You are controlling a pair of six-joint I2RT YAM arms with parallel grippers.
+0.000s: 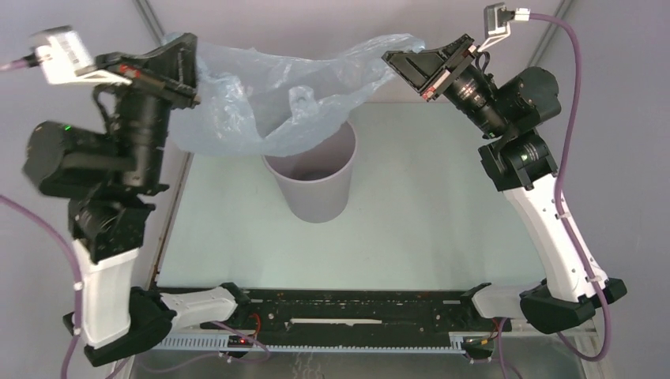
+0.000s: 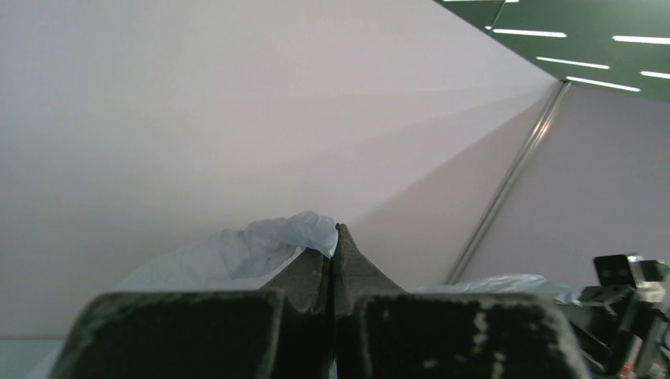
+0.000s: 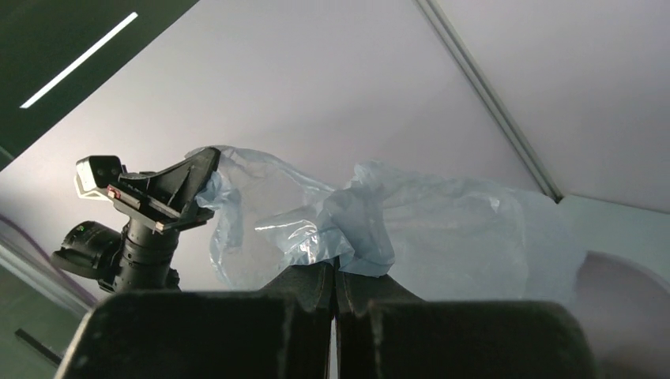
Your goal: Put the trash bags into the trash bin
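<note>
Top external view, bag stretched in the air between both arms, left jaws pinched shut on its left edge, right jaws pinched shut on its right edge, sagging middle overlapping the far rim of the bin, bin upright on worktop

Pale green table, grey backdrop walls, black mounting rail along near edge, ceiling light strips
</note>
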